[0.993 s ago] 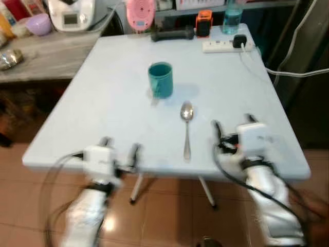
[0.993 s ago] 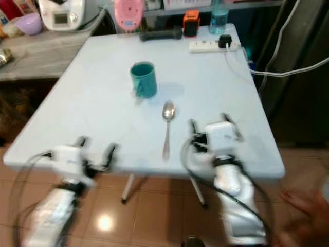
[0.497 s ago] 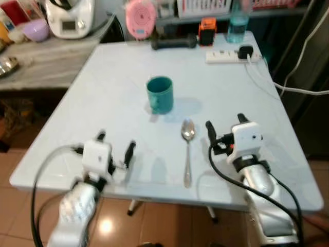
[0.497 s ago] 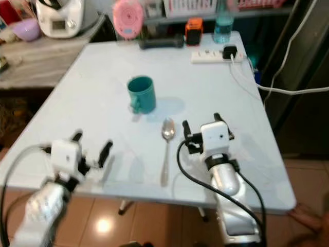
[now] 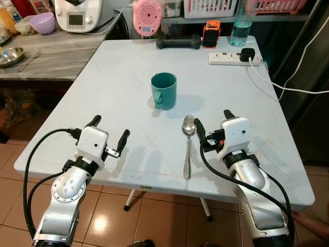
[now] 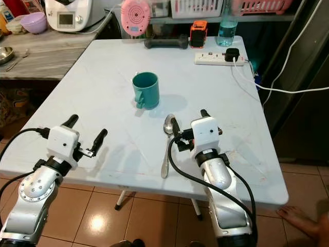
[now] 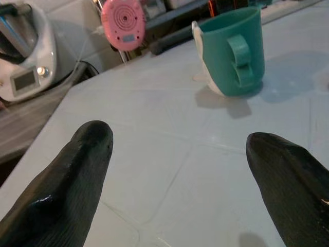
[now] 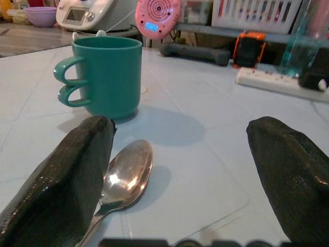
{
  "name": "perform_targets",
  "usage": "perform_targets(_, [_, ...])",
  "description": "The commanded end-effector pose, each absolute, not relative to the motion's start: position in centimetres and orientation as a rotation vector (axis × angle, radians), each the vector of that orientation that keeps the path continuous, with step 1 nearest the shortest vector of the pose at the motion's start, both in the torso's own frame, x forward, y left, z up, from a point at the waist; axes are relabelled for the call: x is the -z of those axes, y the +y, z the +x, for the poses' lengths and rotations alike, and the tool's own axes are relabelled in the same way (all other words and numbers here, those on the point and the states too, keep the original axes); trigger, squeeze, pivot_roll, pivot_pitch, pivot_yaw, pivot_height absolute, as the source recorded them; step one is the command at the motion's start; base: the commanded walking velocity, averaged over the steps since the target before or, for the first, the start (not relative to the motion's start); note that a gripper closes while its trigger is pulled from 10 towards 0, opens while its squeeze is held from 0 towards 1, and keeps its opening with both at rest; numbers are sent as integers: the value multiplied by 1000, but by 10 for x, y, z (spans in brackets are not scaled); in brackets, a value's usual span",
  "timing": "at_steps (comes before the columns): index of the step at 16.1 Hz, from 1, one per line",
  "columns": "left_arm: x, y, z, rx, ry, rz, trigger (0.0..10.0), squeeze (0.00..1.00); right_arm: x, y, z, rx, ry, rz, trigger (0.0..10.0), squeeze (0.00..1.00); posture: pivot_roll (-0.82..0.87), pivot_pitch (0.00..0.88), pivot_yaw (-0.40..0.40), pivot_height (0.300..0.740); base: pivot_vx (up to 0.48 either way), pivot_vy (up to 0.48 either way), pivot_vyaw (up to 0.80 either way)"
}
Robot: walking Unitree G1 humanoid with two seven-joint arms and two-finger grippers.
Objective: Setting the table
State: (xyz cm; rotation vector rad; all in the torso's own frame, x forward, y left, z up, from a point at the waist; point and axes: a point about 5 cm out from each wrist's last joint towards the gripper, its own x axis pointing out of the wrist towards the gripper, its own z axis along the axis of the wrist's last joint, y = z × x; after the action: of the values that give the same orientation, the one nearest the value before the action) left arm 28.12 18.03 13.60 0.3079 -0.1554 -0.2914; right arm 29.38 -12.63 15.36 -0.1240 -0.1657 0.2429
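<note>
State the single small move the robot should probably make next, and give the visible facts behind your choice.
Probably ease the right gripper slightly left and down over the spoon. Its fingers are open and empty, one finger sits just beside the spoon's bowl, and the spoon lies loose on the table in front of the teal mug.

Left end effector [image 5: 109,128] and right end effector [image 5: 212,120] both spread wide.
</note>
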Motion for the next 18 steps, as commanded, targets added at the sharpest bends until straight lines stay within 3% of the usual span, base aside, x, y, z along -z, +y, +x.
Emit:
perform_targets(1, [-131, 175, 280, 343, -138, 306, 10000, 0, -155, -115, 294, -277, -140, -49, 10000, 0, -105, 174, 128, 740, 0, 0, 0])
perform_targets(7, [-113, 159, 277, 556, -99, 299, 10000, 0, -152, -101, 292, -265, -3, 127, 10000, 0, -163, 183, 174, 740, 0, 0, 0])
perform_targets(12, [-111, 148, 279, 597, -105, 263, 10000, 0, -149, -89, 282, -336, 151, 139, 10000, 0, -188, 193, 175, 740, 0, 0, 0])
perform_targets(14, [-110, 145, 277, 613, -103, 250, 10000, 0, -144, -91, 282, -309, 249, 1, 10000, 0, -190, 194, 175, 740, 0, 0, 0])
perform_targets(18, [-107, 138, 276, 642, -93, 223, 10000, 0, -144, -76, 289, -340, 305, 84, 10000, 0, -200, 197, 180, 740, 0, 0, 0])
